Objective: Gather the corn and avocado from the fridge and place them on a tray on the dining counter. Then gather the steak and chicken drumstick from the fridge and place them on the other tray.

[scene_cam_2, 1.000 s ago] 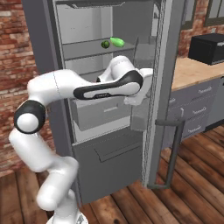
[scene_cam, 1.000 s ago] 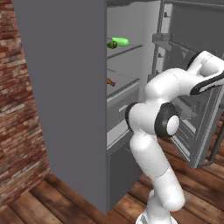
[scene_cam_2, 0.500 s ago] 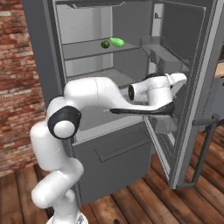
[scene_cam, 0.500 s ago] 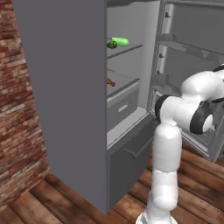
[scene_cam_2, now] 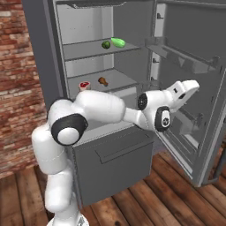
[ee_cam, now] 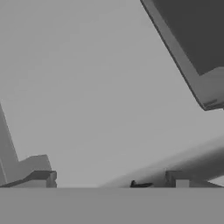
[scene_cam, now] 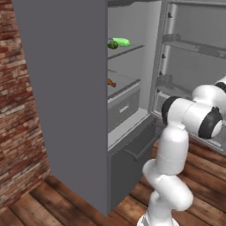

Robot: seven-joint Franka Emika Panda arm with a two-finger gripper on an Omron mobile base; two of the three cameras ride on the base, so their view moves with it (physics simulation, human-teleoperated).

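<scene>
A: Where is the hand (scene_cam_2: 190,86)?
B: Out by the inner face of the open fridge door (scene_cam_2: 194,48), at the end of the arm stretched to the right. Its fingers stand spread wide and it carries nothing.

A: And the food?
B: All inside the fridge (scene_cam_2: 75,39), well apart from the hand, back and to its left. The avocado (scene_cam_2: 106,44) and the corn (scene_cam_2: 118,42), in its green husk, lie side by side on the upper shelf (scene_cam_2: 84,50), nearly touching. The shelf below carries the steak (scene_cam_2: 84,85) and the chicken drumstick (scene_cam_2: 103,81), a little apart from each other.

A: Does the left base view agree?
B: Yes, the corn and avocado sit back from the shelf's front edge, and the drumstick pokes out on the shelf below, behind the fridge's side wall.

A: What does the hand view look at?
B: Plain grey door panel with a door bin (ee_cam: 199,52) at the upper right.
</scene>
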